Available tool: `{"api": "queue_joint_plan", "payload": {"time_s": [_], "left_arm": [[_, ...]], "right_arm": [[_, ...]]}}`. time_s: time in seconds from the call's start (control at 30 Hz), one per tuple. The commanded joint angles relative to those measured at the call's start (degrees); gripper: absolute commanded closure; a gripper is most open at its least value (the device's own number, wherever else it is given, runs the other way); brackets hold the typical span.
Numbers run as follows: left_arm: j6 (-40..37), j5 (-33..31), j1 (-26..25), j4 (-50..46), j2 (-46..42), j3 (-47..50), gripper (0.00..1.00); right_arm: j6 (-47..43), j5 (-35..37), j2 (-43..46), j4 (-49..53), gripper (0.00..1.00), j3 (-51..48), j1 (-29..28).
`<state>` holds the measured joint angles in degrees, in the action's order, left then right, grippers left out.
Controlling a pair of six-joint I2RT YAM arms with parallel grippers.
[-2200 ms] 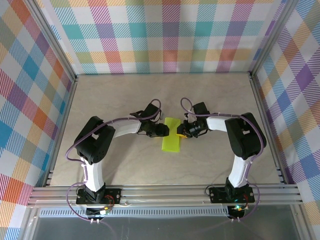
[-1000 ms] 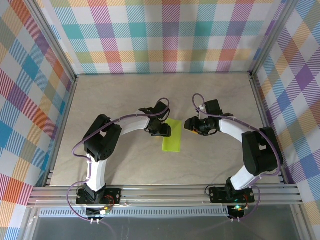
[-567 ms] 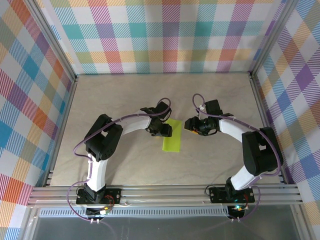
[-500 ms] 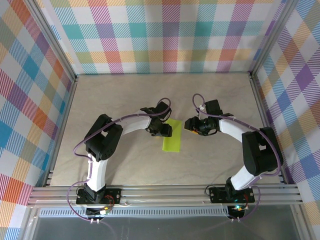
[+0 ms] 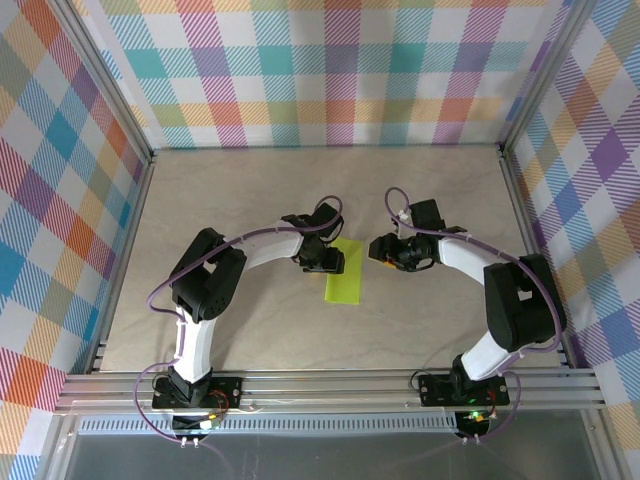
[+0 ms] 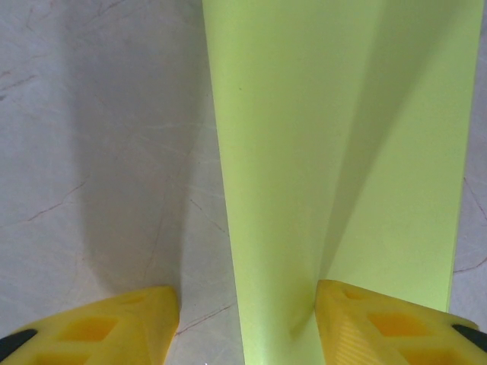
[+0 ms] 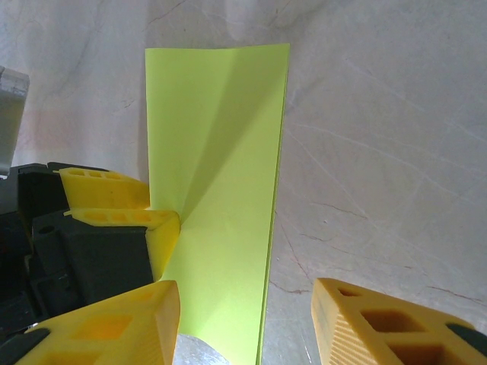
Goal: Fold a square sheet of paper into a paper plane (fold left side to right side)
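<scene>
Beige marbled tabletop [image 5: 250, 190] carries the matte lime-green paper sheet [image 5: 346, 280], folded to a narrow strip, at centre, with the left gripper [image 5: 332, 262] at its 10 o'clock edge, jaws apart, one yellow finger [image 6: 380, 323] resting on it, and the right gripper [image 5: 381, 250], jaws apart, near its 2 o'clock.

1. The left arm [image 5: 262, 248] and right arm [image 5: 462, 258] have smooth white link shells joined by bulky, rounded black joint housings.
2. A thin purple cable [image 5: 160, 290] runs along each arm, from beside the aluminium rail [image 5: 330, 385] to the wrist end far from the rail.
3. A black base plate [image 5: 195, 392] sits on the rail under each arm.
4. The left gripper [image 6: 243, 327] and right gripper [image 7: 243, 323] carry bright yellow, wedge-shaped fingers [image 7: 380, 323] with recessed rectangular pockets and black inserts at their outer corners.
5. The right wrist view shows the left gripper's blocky black body.
</scene>
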<state>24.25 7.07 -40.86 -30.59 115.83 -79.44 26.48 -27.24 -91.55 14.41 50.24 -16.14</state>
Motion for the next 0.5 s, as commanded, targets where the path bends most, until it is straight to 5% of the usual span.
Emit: {"api": "queue_joint_plan", "payload": {"time_s": [0.0,0.47], "left_arm": [[0.3,0.3,-1.3,-0.7,5.8,1.7,0.47],[0.6,0.4,-1.3,-1.4,6.4,1.2,0.46]], "right_arm": [[-1.1,-1.2,-0.7,0.1,0.5,0.6,-0.1],[-1.1,-1.4,-1.2,0.1,0.5,0.5,-0.1]]}}
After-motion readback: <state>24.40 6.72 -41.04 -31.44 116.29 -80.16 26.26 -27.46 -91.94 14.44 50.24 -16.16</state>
